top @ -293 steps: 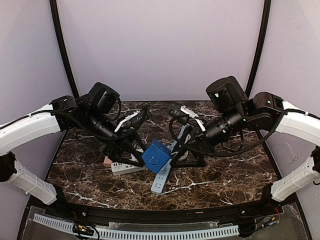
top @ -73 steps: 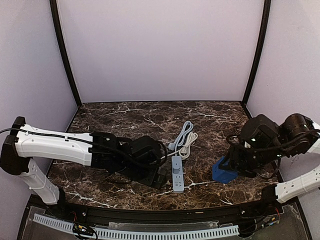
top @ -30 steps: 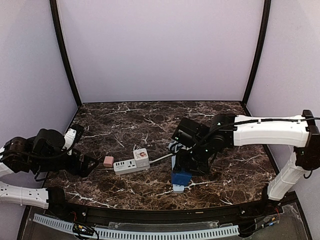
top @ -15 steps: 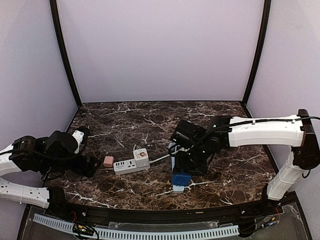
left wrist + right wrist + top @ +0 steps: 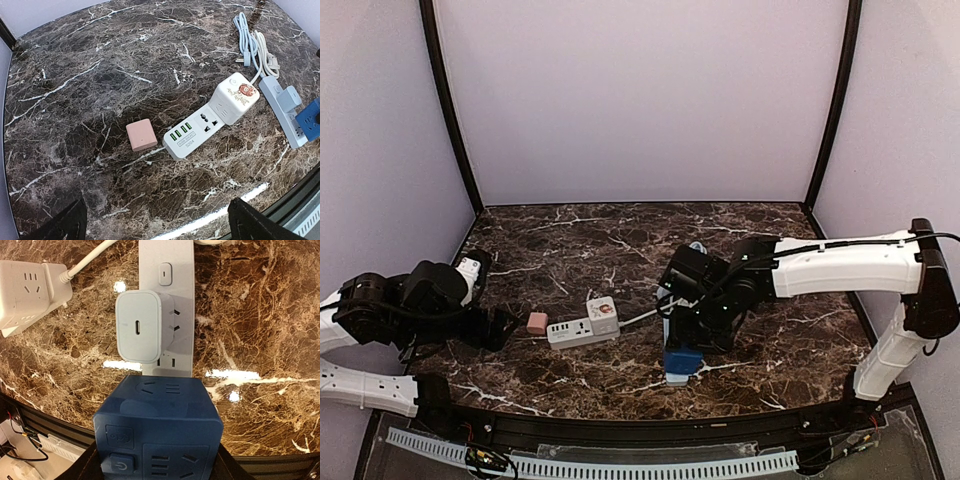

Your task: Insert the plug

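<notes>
R gripper holds blue cube plug over pale pwr strip.

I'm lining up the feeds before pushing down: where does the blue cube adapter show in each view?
Top external: the blue cube adapter sits low centre, near the table's front edge.
Left wrist: only a corner of it shows, at the right edge.
Right wrist: it fills the bottom centre.
Shared landmark: the pale power strip under it.
</notes>
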Robot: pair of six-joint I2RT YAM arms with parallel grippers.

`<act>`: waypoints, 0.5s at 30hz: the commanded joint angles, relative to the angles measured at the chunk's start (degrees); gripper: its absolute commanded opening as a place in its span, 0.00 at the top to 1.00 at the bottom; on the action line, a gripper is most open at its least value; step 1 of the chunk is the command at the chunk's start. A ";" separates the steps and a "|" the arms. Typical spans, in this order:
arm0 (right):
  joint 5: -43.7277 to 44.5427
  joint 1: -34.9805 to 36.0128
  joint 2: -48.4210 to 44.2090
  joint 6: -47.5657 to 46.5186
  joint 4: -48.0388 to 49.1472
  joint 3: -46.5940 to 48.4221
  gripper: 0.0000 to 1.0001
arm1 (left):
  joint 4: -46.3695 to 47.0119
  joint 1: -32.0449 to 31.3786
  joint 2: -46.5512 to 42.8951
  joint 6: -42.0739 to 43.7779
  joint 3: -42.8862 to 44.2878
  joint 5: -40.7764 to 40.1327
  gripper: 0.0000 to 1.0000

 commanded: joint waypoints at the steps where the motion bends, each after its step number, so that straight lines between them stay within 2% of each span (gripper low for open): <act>1: 0.48 -0.36 -0.58 -0.51 0.69 -1.45 1.00 | -1.68 0.18 -0.34 -0.37 -0.71 -0.74 0.00; 15: 0.15 -0.41 -0.18 -1.51 1.54 -2.30 1.00 | -1.52 0.18 -0.21 0.17 -0.71 -0.57 0.00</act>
